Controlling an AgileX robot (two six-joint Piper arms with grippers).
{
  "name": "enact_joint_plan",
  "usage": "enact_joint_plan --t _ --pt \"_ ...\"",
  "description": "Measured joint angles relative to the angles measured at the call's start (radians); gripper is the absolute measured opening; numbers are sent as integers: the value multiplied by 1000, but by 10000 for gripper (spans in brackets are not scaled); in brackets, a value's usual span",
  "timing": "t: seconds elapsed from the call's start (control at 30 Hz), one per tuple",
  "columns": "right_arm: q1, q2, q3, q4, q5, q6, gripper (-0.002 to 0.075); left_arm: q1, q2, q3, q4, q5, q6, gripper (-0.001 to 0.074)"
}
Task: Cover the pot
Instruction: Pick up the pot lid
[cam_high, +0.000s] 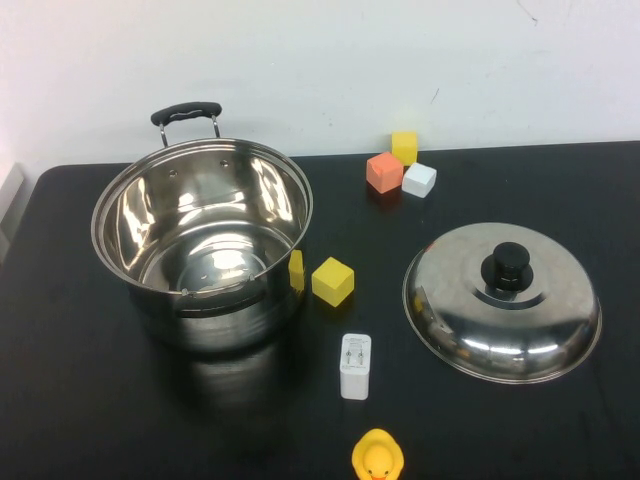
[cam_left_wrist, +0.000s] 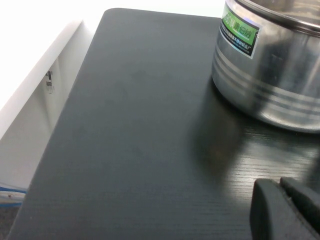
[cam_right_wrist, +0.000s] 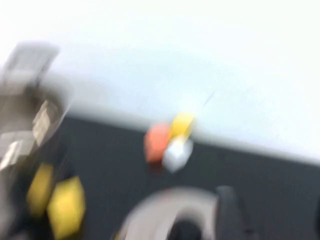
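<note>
Left tool (cam_left_wrist: 287, 210) — state unclear — near steel pot (cam_high: 205, 250); right tool blurred; domed lid (cam_high: 502, 300) apart.

Steel pot (cam_high: 203, 245) open; lid (cam_high: 502, 300) beside, knob up.

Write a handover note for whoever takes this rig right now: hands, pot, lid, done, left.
Left hand: well above the table in front of the pot, holding nothing.
Right hand: visible only as a blur in its own view; its camera looks over the lid toward the blocks.
Pot: open and empty, on the table's left.
Lid: flat on the table to the pot's right, knob up, untouched.
Done: nothing.
Left: grasp the knob, carry the lid over, set it on the pot.
</note>
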Motion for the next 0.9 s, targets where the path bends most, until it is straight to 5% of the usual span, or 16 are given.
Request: enact_joint_plan --t 0.13,0.23,0.53,0.9 --pt "62 151 -2 -252 -353 308 536 0 0 0 0 0 0 -2" --pt "70 289 -2 -448 -551 454 583 0 0 0 0 0 0 -2" --pt "73 754 -6 -631 -1041 649 600 0 0 0 0 0 0 -2" --pt "73 1099 -89 -639 -1086 662 591 0 0 0 0 0 0 -2"
